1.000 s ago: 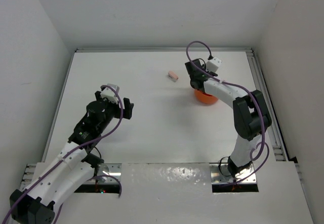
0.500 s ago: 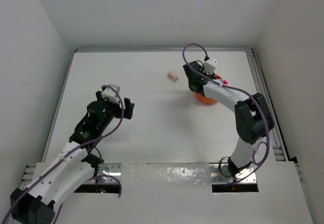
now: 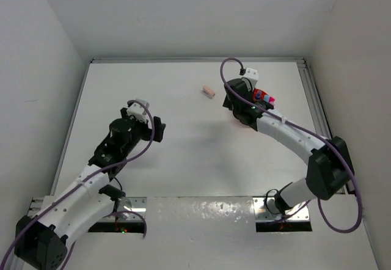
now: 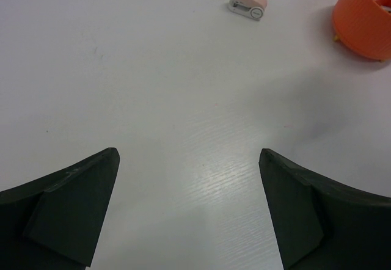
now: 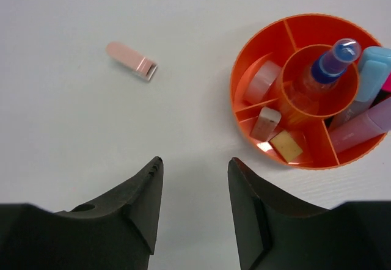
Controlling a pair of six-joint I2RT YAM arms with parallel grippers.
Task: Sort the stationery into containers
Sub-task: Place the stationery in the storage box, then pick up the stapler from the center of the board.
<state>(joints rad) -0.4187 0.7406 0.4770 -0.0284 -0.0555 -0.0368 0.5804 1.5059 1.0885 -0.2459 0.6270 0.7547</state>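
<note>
The small pale pink oblong piece point(image 5: 131, 60) lies flat on the white bench point(image 5: 73, 129), by itself. In the right wrist view its long axis runs from 10 o'clock to 4 o'clock, and its white end points toward 4 o'clock. The round bright orange plastic tub point(image 5: 244, 108) stands well apart from it, at about 3 o'clock.

Dividers split the tub into compartments around a centre cup:
- In the centre cup, a blue-capped small clear bottle point(image 5: 327, 68) leans with its cap toward 1 o'clock.
- In the 9 o'clock compartment, a clear tape ring point(image 5: 261, 80) stands on edge.
- In the 7 o'clock compartment, a beige eraser block point(image 5: 266, 123) and a tan eraser block point(image 5: 286, 146) lie side by side.
- In the 3 o'clock compartment, a light blue tube point(image 5: 372, 77) and a pale pink stick point(image 5: 366, 126) lean together, their upper ends toward 2 o'clock.

The right claw point(image 5: 194, 215) hangs over bare bench at 7 o'clock of the tub. Its fingers are moderately apart with nothing between them.

In the left wrist view the left claw point(image 4: 189, 209) is spread wide and empty. The pink piece is far off at its 1 o'clock, and the tub is at the frame's right edge.
</note>
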